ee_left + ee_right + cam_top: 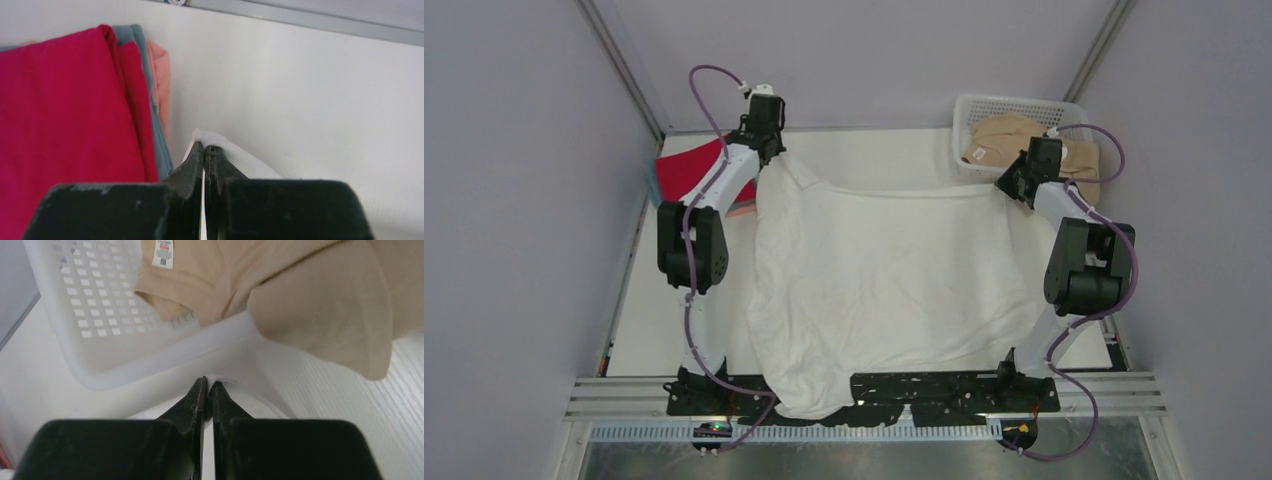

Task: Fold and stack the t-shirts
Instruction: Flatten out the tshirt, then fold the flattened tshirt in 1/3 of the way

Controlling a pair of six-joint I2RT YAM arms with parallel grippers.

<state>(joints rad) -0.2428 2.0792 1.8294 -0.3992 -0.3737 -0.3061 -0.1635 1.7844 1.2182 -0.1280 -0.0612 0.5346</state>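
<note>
Lying spread out over the middle of the table (874, 150), the white shirt (884, 290) looked big, soft and a little wrinkled. Its near edge hung down over the black bar (954, 388) by the arms' feet. Its far edge ran in a line from one gripper to the other. The left arm reached up to the far left corner of the shirt. The left gripper (205, 146) had its two fingers pressed together on a bit of the white cloth, and a small tip of cloth poked out past them. The right arm reached to the far right corner, and the right gripper (207, 382) pinched the white cloth there the same way. Just beside the left gripper sat a pile of folded shirts, with the red shirt (65, 110) on top, the blue shirt (137, 37) under it and the pink shirt (160, 75) at the bottom. The tan shirt (310, 305) lay in the white basket (90, 315) at the far right, with some of it hanging over the rim.
</note>
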